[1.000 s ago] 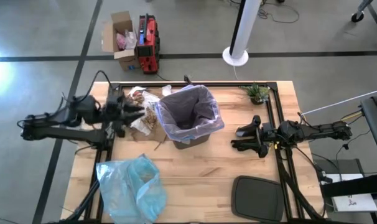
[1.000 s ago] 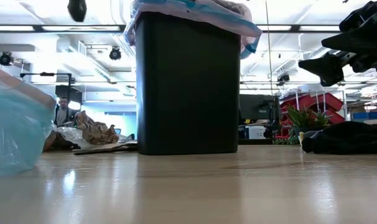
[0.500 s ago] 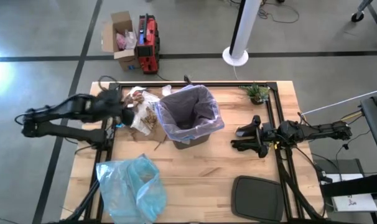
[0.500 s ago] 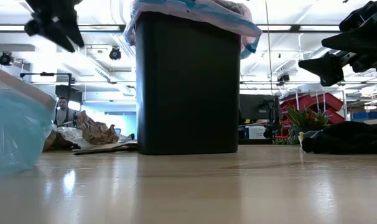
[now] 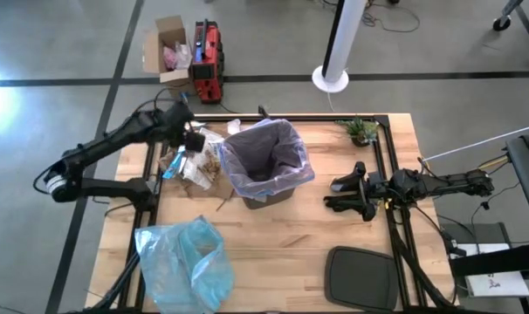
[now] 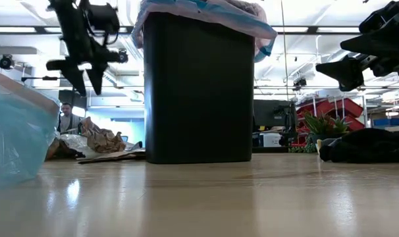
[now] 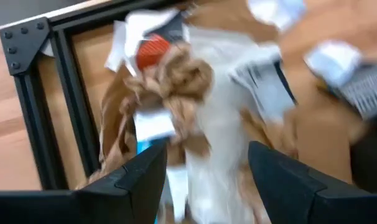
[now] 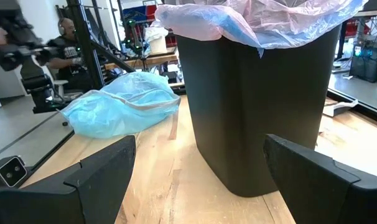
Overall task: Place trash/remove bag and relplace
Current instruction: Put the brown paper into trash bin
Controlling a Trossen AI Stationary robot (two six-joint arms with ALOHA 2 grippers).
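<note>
The left pincer (image 5: 193, 139) hangs above the far-left part of the worktop (image 5: 282, 249), over the heap of trash (image 5: 197, 155), fingers (image 7: 129, 180) apart with nothing between them. In its wrist view, crumpled brown paper, white paper bits and a scrap with a red patch lie right below the parted fingers, beside the dark frame rail at the worktop's edge. In the low view this pincer (image 6: 81, 72) hangs in the air to the left of the bin, clear of the trash (image 6: 97, 141) on the wood.

Just right of the heap stands the black bin (image 5: 266, 192), lined with the pale lavender-pink bag (image 5: 264, 157), whose rim is folded out over the bin's top edge; the blue drawstring shows at the rim in the right wrist view.

The right pincer (image 5: 336, 195) waits at the right side of the worktop, pointing at the bin, its fingers (image 8: 101, 174) spread wide and empty.

A light-blue plastic bag (image 5: 184, 262) lies crumpled at the near-left corner. A black bin lid (image 5: 360, 277) rests at the near right, and a small green plant (image 5: 361, 130) sits at the far right.
</note>
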